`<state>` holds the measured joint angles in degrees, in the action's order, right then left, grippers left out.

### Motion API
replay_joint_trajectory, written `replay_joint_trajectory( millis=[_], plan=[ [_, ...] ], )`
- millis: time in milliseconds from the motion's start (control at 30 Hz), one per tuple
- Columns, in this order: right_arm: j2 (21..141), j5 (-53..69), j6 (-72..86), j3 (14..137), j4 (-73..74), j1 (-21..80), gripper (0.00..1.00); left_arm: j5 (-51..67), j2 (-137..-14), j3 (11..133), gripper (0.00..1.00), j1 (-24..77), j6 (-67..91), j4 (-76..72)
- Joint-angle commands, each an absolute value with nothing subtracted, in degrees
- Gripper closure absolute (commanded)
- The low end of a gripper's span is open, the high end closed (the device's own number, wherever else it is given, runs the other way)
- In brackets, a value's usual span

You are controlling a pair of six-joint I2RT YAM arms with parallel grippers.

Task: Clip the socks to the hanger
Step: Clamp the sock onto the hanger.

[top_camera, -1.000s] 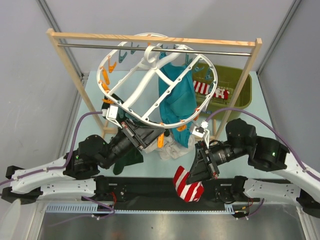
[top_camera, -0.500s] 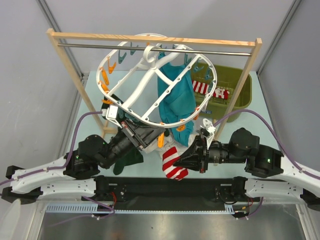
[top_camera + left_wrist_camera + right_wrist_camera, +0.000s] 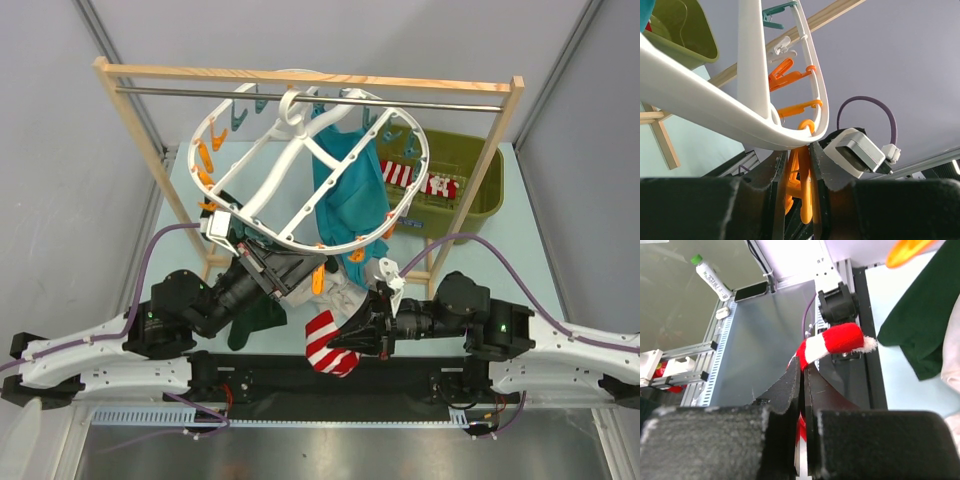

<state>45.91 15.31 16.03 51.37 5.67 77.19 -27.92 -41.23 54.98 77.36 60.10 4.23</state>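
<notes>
The round white hanger (image 3: 300,175) hangs tilted from the metal rod, with orange and teal clips on its rim. My left gripper (image 3: 300,272) is shut on an orange clip (image 3: 802,192) at the hanger's near rim (image 3: 740,120). My right gripper (image 3: 345,335) is shut on a red-and-white striped sock (image 3: 325,342), which dangles just below and right of that clip; in the right wrist view the sock (image 3: 832,342) sticks out past the fingertips (image 3: 795,371). More striped socks (image 3: 415,178) lie in the olive bin.
A teal garment (image 3: 350,195) hangs from the hanger. A dark green garment (image 3: 258,318) and white cloth (image 3: 345,295) lie on the table under it. The wooden rack (image 3: 140,150) stands across the back. The olive bin (image 3: 480,175) sits back right.
My right gripper has carried the sock left and up toward the orange clip held by my left gripper. The hanger has tilted slightly. The left arm has stayed put.
</notes>
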Motion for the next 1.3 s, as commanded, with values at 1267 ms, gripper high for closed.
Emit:
replay_joint_trajectory(
  millis=[1267],
  plan=[
    [42.72, 6.41, 14.24, 48.69, -10.37, 78.40, 1.00, -29.27, -42.10, 54.23, 1.00, 77.08, 62.23, 1.06]
  ],
)
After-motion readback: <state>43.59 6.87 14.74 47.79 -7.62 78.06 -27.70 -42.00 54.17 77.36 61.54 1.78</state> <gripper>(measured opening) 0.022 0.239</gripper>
